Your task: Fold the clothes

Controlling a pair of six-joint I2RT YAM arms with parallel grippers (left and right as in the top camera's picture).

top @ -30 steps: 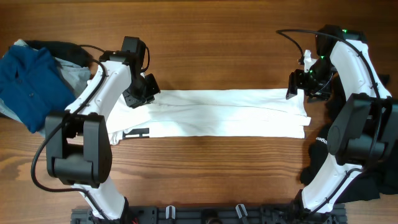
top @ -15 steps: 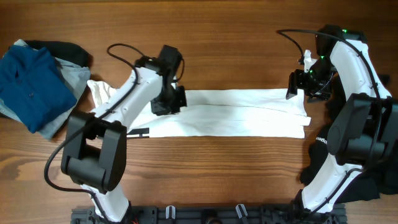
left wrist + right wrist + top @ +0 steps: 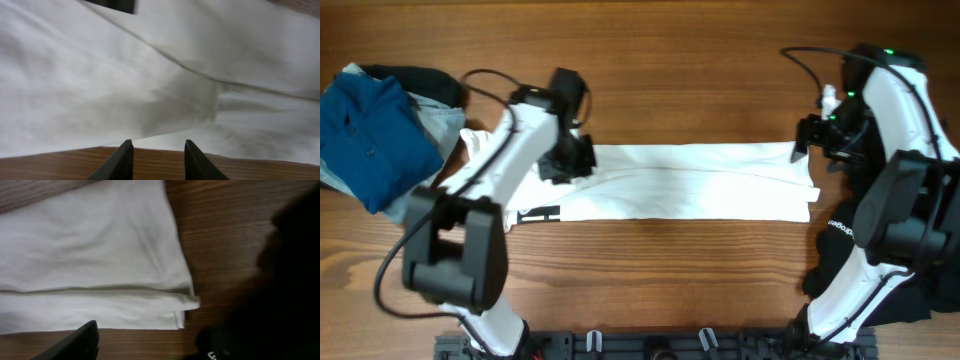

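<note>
White T-shirt (image 3: 690, 180) lies flat mid-table (image 3: 670, 60), folded lengthwise into a long strip running L to R. One sleeve sticks out at its L end, w/ a bit of black print (image 3: 541, 213) showing at the near L edge.

L gripper (image 3: 157, 159) is low over the strip's L part, near the far edge. Its fingers (image 3: 120, 162) are spread w/ nothing between them. Wrist cam shows them above bare wood right at the fabric's edge, w/ creased white cloth filling the rest of the view.

R gripper (image 3: 804, 142) is at the strip's far R corner, right by the hem. It is spread; wrist cam shows only one finger (image 3: 75, 342), down at the frame's edge, over the wood beside the shirt's layered hem corner. No cloth seen pinched there.

Black garment (image 3: 285, 280) w/ white lettering sits just R of the hem, on the table by the R arm's base, apart from the shirt.

Far L: a pile w/ a blue shirt (image 3: 365, 140) on top, a grey garment (image 3: 442, 125) under it, and dark cloth (image 3: 420, 80) behind. The pile lies near the T-shirt's sleeve.
</note>
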